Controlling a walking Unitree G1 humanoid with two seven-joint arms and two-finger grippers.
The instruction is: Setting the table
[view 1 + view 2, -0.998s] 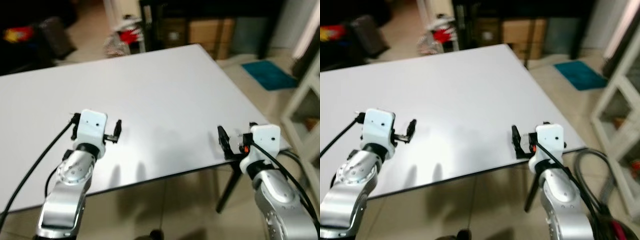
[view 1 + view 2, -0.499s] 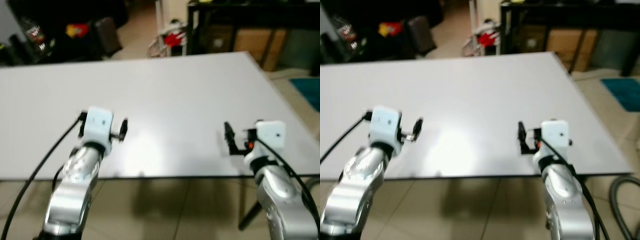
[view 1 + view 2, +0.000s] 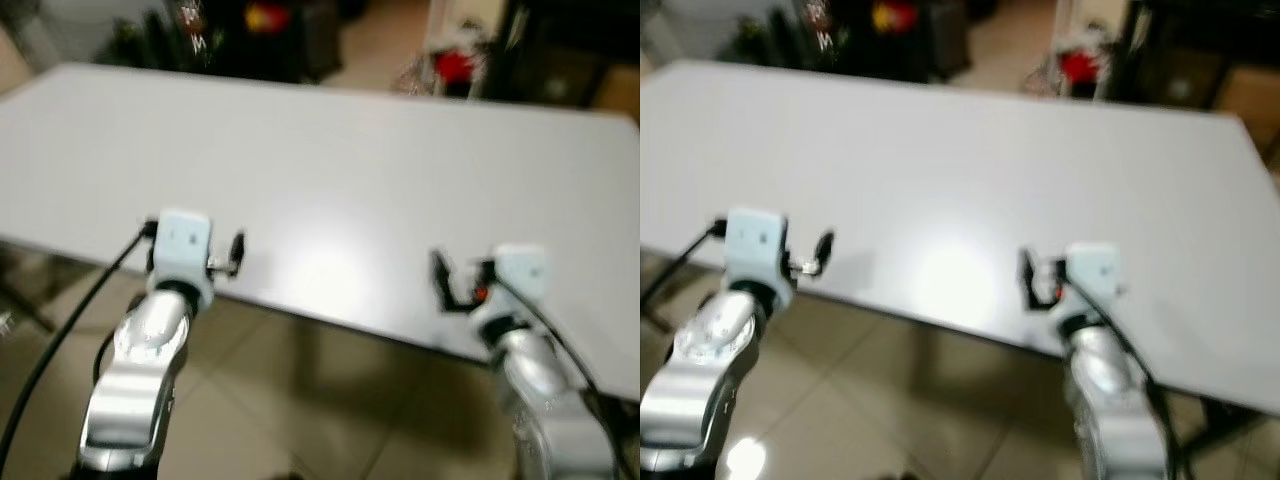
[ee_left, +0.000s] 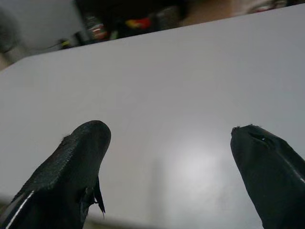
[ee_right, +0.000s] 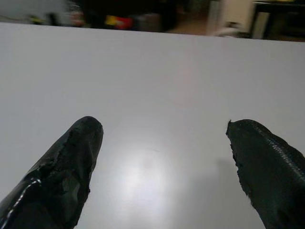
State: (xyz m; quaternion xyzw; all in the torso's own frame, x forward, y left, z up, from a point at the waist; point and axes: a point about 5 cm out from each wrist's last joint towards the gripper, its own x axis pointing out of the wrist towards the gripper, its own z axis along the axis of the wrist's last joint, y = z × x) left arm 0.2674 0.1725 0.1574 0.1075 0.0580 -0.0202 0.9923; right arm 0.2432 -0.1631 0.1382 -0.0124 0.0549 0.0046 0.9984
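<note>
Over the near edge of the white bench [image 3: 330,150] you hold both grippers, the left gripper [image 4: 171,176] and the right gripper [image 5: 164,171], each with its fingers apart and holding nothing. No plate or cutlery lies on the bench, so where the table things are I cannot tell. The head views are blurred; if you walk or reach now, an arm may knock the bench edge.
</note>
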